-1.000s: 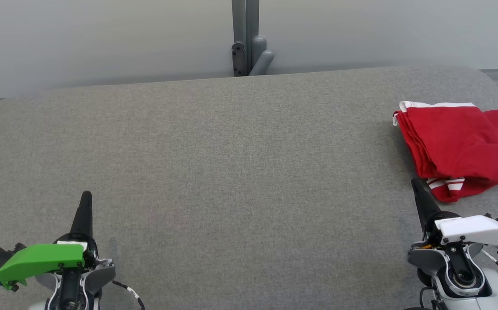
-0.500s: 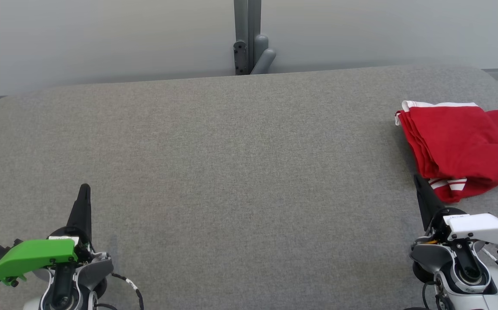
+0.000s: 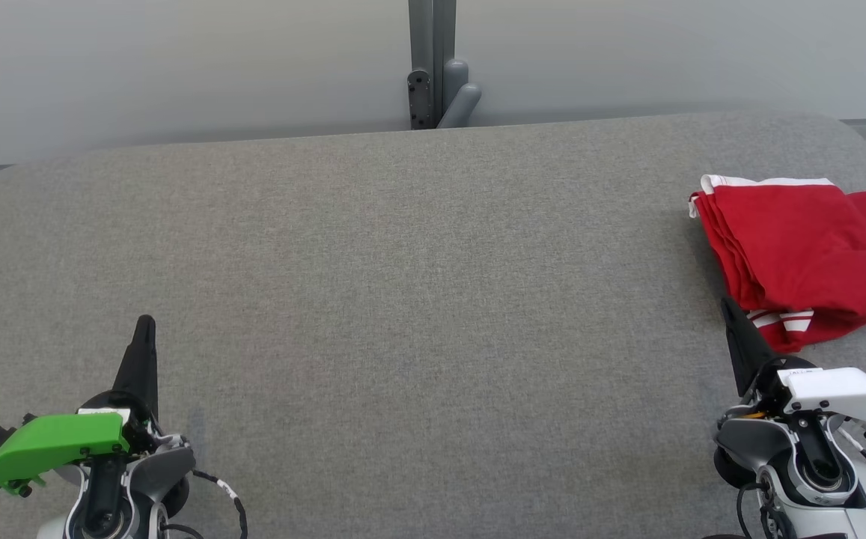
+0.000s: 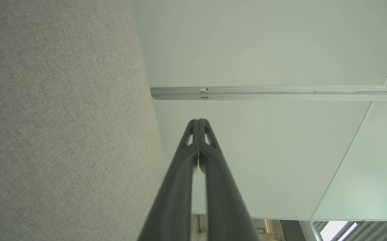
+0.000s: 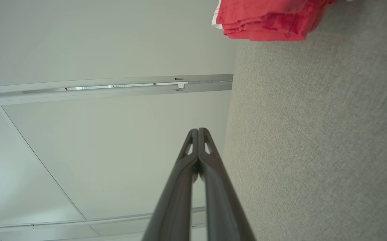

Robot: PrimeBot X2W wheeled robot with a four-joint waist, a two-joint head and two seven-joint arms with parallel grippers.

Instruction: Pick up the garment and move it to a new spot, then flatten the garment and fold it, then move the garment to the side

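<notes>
Grey fabric-covered table [image 3: 403,262], grey metal post [image 3: 431,60] behind its far edge, pale wall [image 3: 178,67]

head looks down, wrists skim same table [image 3: 403,262].

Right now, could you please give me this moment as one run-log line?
red folded garment: right side of grey padded table | left gripper: shut, empty | right gripper: shut, empty, near garment
</notes>
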